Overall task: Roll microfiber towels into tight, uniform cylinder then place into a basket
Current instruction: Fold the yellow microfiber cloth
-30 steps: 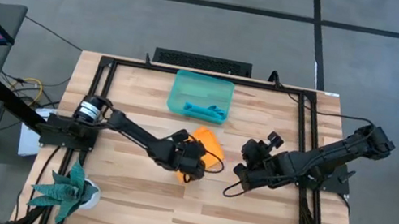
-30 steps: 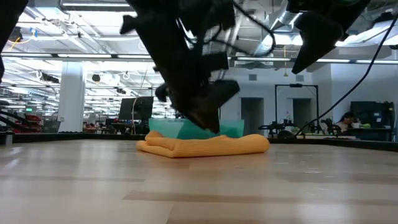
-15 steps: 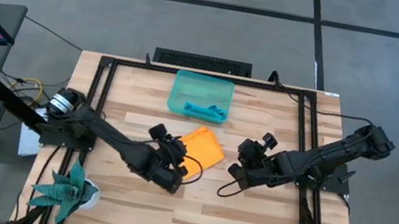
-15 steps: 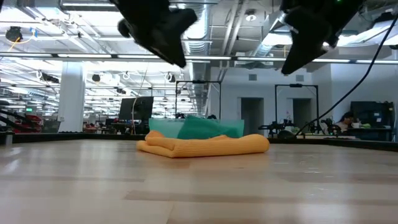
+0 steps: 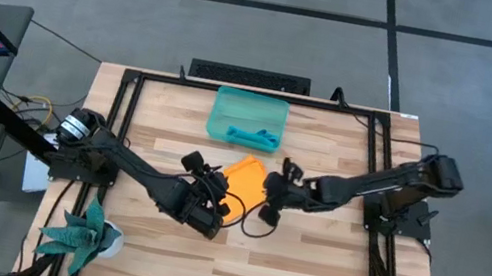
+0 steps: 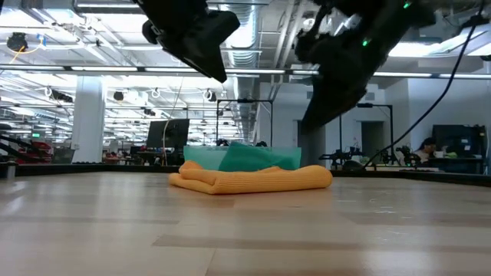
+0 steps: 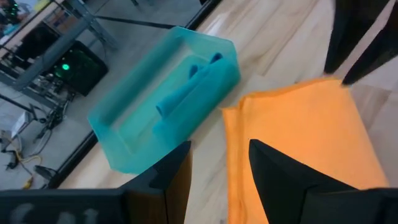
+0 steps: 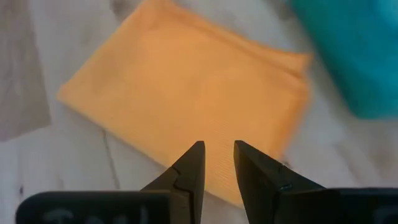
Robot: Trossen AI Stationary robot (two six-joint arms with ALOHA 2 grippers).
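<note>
With the rolled teal-blue microfiber towel (image 5: pixel 252 137) already in the translucent teal-green plastic basket (image 5: pixel 224 104), you are on the folded orange microfiber towel (image 5: pixel 246 181), and I judge your next move is to roll it tight with the left gripper (image 7: pixel 219 163) and right gripper (image 8: pixel 217 163), both empty and narrowly parted above it.

1. The orange towel (image 6: pixel 253 180) lies folded flat on the wooden table (image 6: pixel 245 230).
2. The teal basket (image 6: pixel 242 158) stands just behind it.
3. Two dark grippers hang above, clear of the towel: the left gripper (image 6: pixel 201 42) and the right gripper (image 6: pixel 334 88), which is lower.
</note>
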